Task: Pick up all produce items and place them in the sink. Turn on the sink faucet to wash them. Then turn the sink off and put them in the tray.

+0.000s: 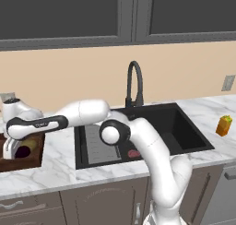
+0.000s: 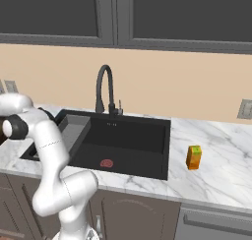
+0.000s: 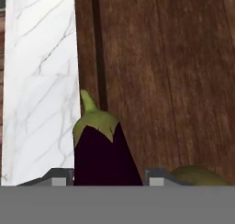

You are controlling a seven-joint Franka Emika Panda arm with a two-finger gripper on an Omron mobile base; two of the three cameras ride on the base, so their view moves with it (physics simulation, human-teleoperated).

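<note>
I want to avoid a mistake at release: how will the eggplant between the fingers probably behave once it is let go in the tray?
The eggplant has a rounded, glossy purple body, so it may roll a little on the flat wooden tray. The low wall should probably stop it. It looks firm, not floppy, and unlikely to bruise from a short drop.

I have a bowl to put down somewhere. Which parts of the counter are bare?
Bare marble lies right of the black sink, around the small orange block with green top. A narrow strip runs between the sink and the brown wooden tray. The tray is crowded: purple eggplant, olive-yellow lump, gripper.
</note>
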